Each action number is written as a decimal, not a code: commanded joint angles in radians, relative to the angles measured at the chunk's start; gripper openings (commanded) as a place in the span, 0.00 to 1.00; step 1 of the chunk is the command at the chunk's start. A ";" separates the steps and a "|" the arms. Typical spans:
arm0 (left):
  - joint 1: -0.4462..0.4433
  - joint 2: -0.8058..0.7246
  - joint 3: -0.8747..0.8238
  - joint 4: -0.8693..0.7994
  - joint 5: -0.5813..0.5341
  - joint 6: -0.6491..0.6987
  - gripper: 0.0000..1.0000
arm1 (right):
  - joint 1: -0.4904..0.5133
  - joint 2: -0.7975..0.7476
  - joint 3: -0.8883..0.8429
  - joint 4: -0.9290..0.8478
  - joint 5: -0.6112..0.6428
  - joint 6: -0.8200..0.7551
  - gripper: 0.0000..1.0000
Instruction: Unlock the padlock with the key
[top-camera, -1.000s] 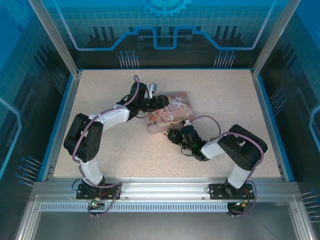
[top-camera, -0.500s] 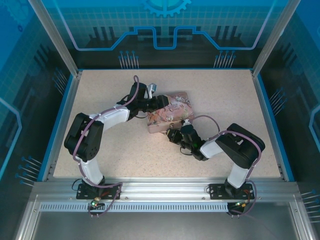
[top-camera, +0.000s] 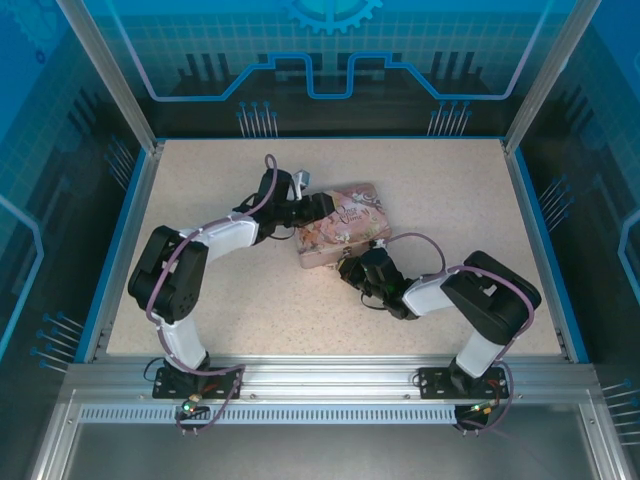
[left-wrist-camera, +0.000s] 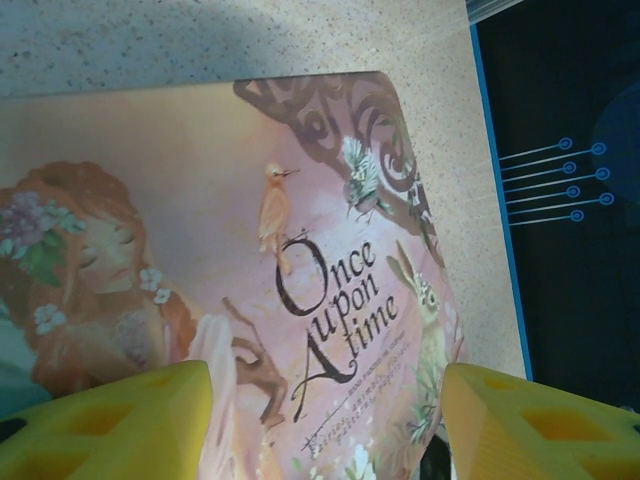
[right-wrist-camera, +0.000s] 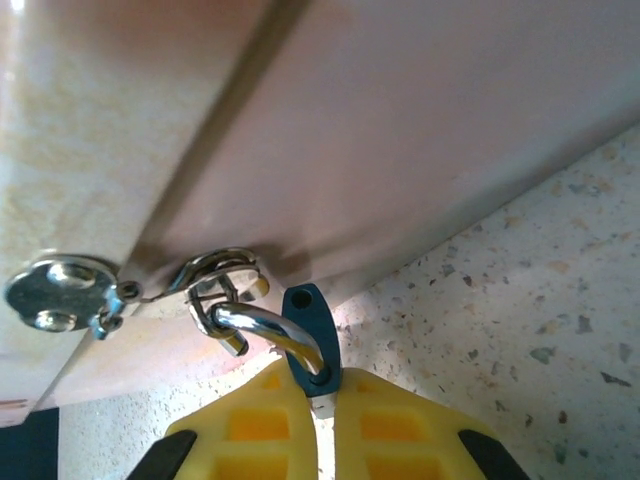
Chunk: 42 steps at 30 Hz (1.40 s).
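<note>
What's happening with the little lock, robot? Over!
Left gripper open over tin. Right gripper shut on key in padlock. Shackle hooked through tin's clasp.

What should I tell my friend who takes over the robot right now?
Left gripper: open, fingers spread over the pink tin lid.
Right gripper: shut on the key in the blue padlock, low by the table.
The silver shackle hangs through the tin's clasp; it looks open.
Done: key fitted and turned, padlock open.
Left to do: free the shackle.
</note>
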 joint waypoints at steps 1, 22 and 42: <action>0.003 -0.006 -0.056 0.005 -0.015 -0.027 0.63 | -0.028 -0.012 -0.011 -0.139 0.075 0.058 0.09; 0.000 0.017 -0.151 0.044 -0.025 -0.042 0.62 | -0.219 -0.093 0.086 -0.378 0.037 -0.084 0.11; 0.003 -0.001 -0.188 0.051 -0.049 -0.043 0.62 | -0.322 -0.104 0.017 -0.205 -0.213 -0.381 0.21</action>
